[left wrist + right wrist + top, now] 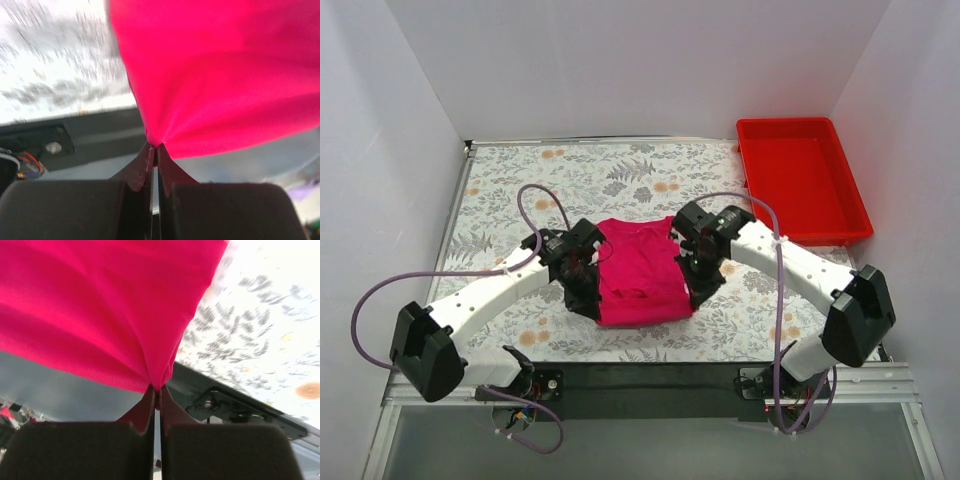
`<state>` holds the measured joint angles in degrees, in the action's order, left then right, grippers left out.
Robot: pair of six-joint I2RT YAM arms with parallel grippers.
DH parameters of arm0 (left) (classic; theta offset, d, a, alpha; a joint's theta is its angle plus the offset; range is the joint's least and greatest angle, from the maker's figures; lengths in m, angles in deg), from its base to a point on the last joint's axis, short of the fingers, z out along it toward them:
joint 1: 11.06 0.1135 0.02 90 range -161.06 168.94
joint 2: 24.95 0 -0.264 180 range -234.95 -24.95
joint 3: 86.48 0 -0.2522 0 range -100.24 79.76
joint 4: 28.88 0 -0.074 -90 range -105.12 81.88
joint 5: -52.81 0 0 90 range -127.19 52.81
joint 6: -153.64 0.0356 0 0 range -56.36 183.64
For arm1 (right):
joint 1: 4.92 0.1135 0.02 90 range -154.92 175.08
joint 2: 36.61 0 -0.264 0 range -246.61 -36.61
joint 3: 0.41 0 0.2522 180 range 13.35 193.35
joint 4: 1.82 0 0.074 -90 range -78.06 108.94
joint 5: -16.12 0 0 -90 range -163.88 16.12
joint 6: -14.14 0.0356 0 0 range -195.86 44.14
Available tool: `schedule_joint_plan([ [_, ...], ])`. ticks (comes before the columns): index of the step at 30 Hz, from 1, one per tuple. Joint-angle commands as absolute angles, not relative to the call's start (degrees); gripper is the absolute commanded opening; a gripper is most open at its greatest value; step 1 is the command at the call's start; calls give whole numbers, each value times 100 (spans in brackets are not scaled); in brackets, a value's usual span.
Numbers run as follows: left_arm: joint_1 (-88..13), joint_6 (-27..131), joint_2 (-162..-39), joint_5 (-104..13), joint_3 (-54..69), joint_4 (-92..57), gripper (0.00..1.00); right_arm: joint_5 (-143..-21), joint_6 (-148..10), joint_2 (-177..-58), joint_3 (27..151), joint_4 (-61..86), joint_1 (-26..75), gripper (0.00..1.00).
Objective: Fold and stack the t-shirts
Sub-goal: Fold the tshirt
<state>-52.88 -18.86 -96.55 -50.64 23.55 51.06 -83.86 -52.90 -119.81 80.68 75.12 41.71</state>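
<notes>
A plain magenta-pink t-shirt (640, 270) is stretched between my two grippers above the middle of the floral table. My left gripper (588, 296) is shut on its left near corner; in the left wrist view the fabric (215, 75) fans out from the pinched fingertips (156, 148). My right gripper (694, 290) is shut on its right near corner; in the right wrist view the cloth (100, 310) spreads up and left from the closed tips (157, 389). Only one t-shirt shows.
A rigid red plastic bin (800, 180) stands at the back right, with nothing in it. The floral tablecloth (520, 180) covers the table. White walls enclose three sides. The black base rail (650, 380) runs along the near edge.
</notes>
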Motion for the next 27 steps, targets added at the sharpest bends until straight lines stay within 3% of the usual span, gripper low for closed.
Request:
schedule_joint_plan([
  [1, -4886, -1845, -10036, -4142, 1597, 5064, 0, -7714, -5749, -12509, 9181, 8103, 3859, 1],
  [9, -3954, -1590, -10537, -3789, 998, 3808, 0, -7415, -6136, -13574, 11335, 8103, 3393, 1],
  [18, -3734, -1387, -11293, -3464, 479, 3095, 0, -7036, -6479, -14462, 12216, 7804, 3139, 1],
  [27, -3611, -1669, -11416, -3341, 734, 2769, 0, -6931, -6681, -14876, 12357, 7172, 2962, 1],
])
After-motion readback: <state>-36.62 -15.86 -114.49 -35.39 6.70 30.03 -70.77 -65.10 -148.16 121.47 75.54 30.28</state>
